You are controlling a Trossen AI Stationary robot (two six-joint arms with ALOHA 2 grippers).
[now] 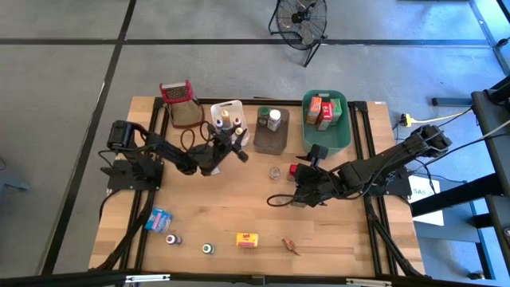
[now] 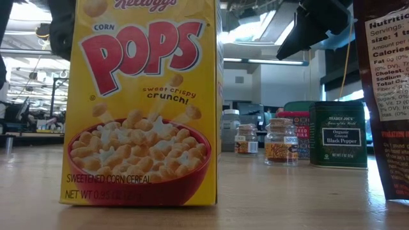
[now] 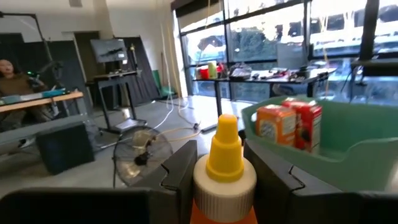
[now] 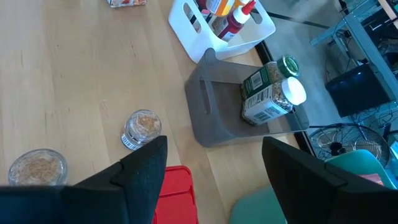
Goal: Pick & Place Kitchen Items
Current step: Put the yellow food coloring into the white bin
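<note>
In the left wrist view an orange bottle (image 3: 224, 163) with a yellow nozzle cap and a white collar stands upright in my shut left gripper (image 3: 221, 186). That gripper (image 1: 237, 147) is at the near right corner of the white tub (image 1: 227, 113), which holds more bottles. My right gripper (image 1: 297, 190) hangs open above mid-table with nothing between its fingers (image 4: 214, 163). Under it are a red box (image 4: 173, 190) and two small jars (image 4: 142, 127). The brown tray (image 4: 217, 99) holds two jars standing upright. My left gripper pinches the orange bottle between its two fingers, just below the white collar (image 3: 224, 198). The fingers (image 3: 177, 177) reach out level toward the table's far edge. The bottle stands upright; its lower part is below the picture's edge.
A green tub (image 1: 335, 137) with red and orange boxes sits far right. A metal grater (image 1: 182, 104) stands far left. Along the near edge lie a blue box (image 1: 159, 218), two tiny bottles (image 1: 171, 238), a yellow cereal box (image 1: 247, 239) and a small brown item (image 1: 291, 246).
</note>
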